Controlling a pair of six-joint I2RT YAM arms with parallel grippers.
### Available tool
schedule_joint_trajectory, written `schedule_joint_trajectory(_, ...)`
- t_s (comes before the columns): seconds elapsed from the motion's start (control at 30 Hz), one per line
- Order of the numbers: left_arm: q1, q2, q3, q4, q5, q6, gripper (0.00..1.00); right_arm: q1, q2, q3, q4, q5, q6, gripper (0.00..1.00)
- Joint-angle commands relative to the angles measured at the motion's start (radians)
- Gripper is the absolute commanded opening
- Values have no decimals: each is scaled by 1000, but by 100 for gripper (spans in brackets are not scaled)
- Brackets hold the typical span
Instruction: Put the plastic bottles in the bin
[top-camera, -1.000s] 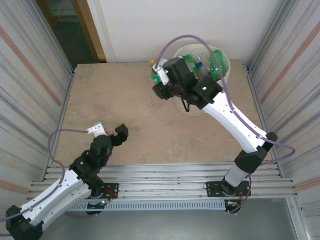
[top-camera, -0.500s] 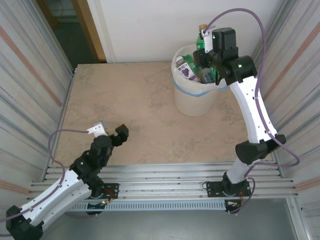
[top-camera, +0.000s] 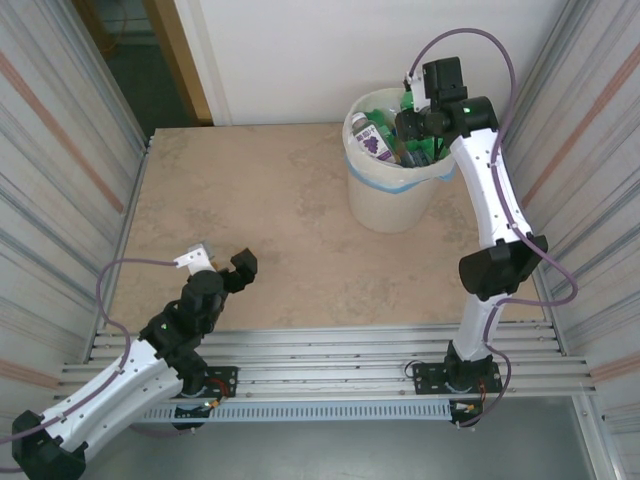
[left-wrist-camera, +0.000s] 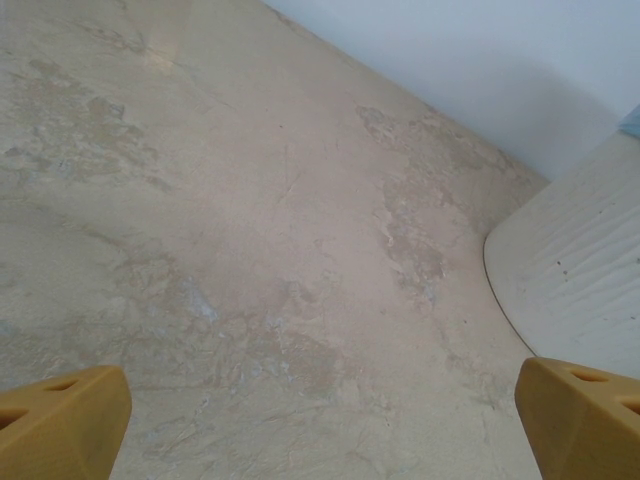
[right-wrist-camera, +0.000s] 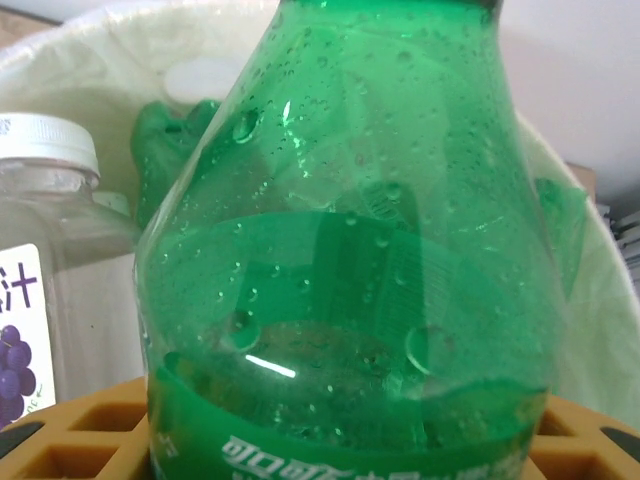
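Observation:
The bin (top-camera: 385, 205) stands at the table's far right, a cream bucket with a blue band, holding several bottles. One of them is a clear bottle (top-camera: 372, 138) with a purple grape label. My right gripper (top-camera: 412, 128) hangs over the bin's right side, shut on a green plastic bottle (top-camera: 407, 100). In the right wrist view that green bottle (right-wrist-camera: 350, 250) sits between my yellow fingers (right-wrist-camera: 80, 440), with the clear white-capped bottle (right-wrist-camera: 50, 250) and the liner (right-wrist-camera: 90, 60) behind it. My left gripper (top-camera: 220, 262) rests open near the front left, holding nothing.
Corrugated metal walls close in both sides of the tan table (top-camera: 260, 210). In the left wrist view the bin's cream wall (left-wrist-camera: 580, 270) rises at the right beyond bare tabletop (left-wrist-camera: 250, 250). A metal rail (top-camera: 330, 350) runs along the near edge.
My right arm swung the green bottle from the bin's left side up over its far rim, then lowered it over the bin's right side. The left arm has not moved.

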Motion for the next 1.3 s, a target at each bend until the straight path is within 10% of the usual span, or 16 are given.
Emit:
schedule_joint_trajectory(0.0, 6, 7, 10, 27, -27, -11, 99, 0, 18, 37, -42, 1, -22, 48)
schedule_joint_trajectory(0.33, 6, 10, 11, 25, -27, -11, 99, 6, 15, 33, -76, -12, -28, 74)
schedule_joint_trajectory(0.83, 6, 4, 12, 19, -26, -11, 99, 11, -71, 0, -24, -134, -11, 84)
schedule_joint_trajectory(1.27, 6, -11, 35, -18, -48, 15, 99, 20, -228, -125, 97, 47, 40, 98)
